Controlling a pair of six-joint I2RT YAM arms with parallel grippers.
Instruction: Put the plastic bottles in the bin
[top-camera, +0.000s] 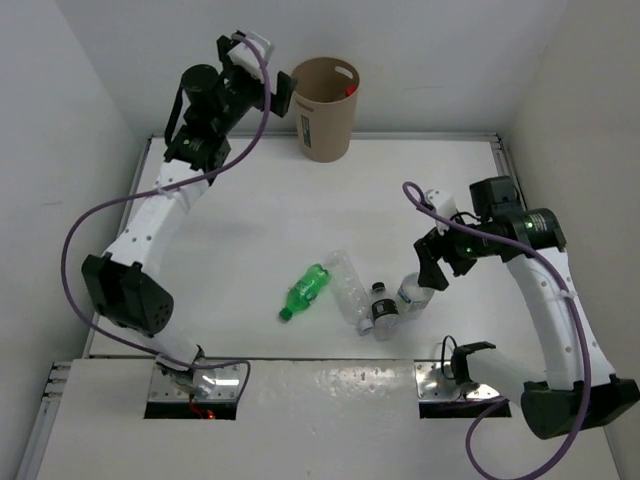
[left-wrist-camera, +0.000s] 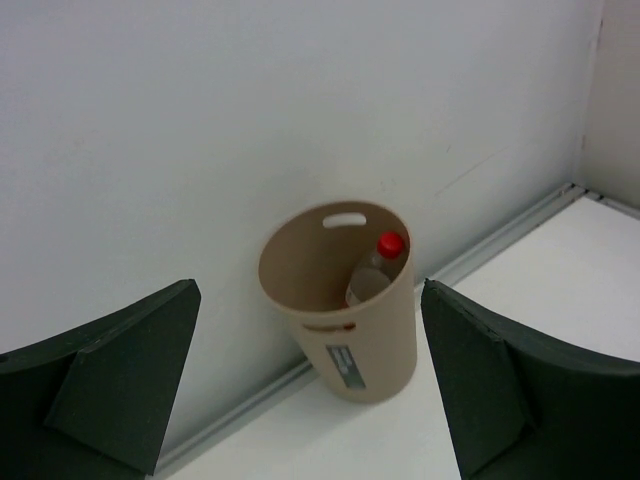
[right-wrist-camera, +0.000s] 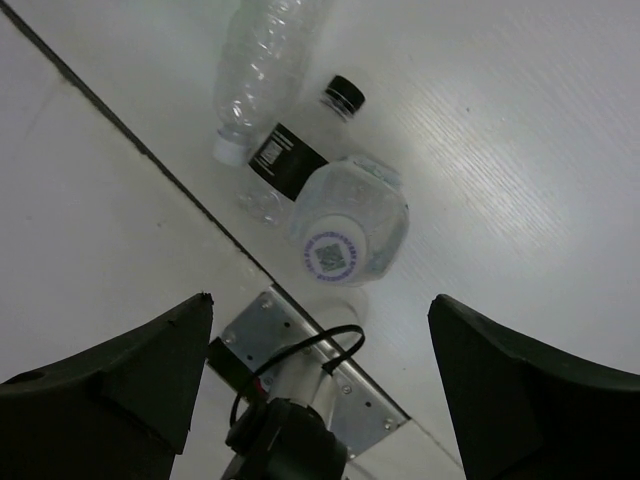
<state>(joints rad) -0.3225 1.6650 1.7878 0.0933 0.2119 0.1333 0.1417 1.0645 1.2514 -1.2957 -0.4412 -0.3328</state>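
The tan bin (top-camera: 325, 108) stands at the back of the table against the wall. In the left wrist view the bin (left-wrist-camera: 352, 330) holds a clear bottle with a red cap (left-wrist-camera: 376, 268). My left gripper (top-camera: 286, 96) is open and empty, raised just left of the bin's rim; it is also open in its wrist view (left-wrist-camera: 308, 300). A green bottle (top-camera: 305, 291), a crumpled clear bottle (top-camera: 347, 287) and a black-capped bottle (top-camera: 381, 310) lie mid-table. A white-capped bottle (top-camera: 412, 294) stands upright. My right gripper (top-camera: 432, 268) hangs open above that bottle (right-wrist-camera: 338, 250).
Walls close in the table at the back and both sides. Metal mounting plates (top-camera: 445, 380) and the right arm's base with a black cable (right-wrist-camera: 290, 440) sit at the near edge. A seam (right-wrist-camera: 150, 160) runs along the table front.
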